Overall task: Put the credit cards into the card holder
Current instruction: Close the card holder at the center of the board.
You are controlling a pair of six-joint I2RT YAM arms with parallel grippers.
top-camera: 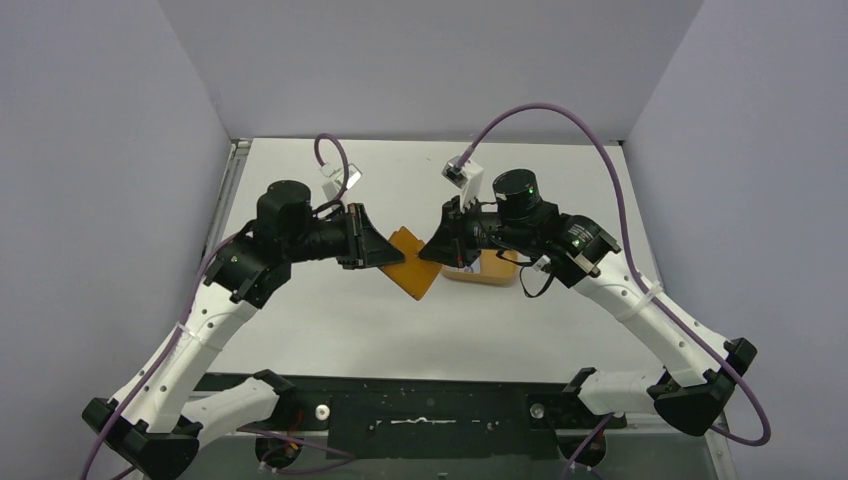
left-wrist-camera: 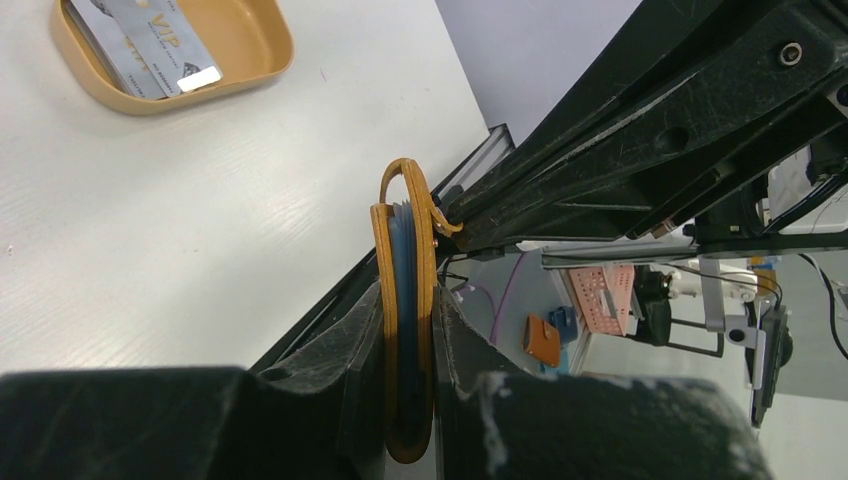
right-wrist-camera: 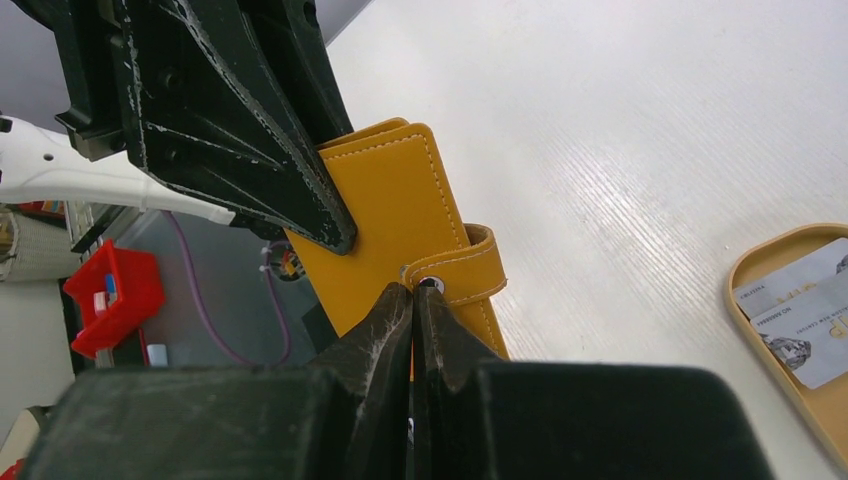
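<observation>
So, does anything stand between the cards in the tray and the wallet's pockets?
Yes: the wallet is folded shut, its strap wrapped over the edge, clamped by the left claw with the right claw pinching at the strap. The cards lie uncovered in the tray.

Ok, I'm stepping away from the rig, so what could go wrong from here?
1. The card holder hangs between the arms, left jaws clamping one end, right jaws closed on its snap strap; uneven pulling could twist it free.
2. The bluish plastic sleeves show at the open edge and might get bent.
3. Silvery cards lie in the tray; snapping shut now would leave them out.
</observation>
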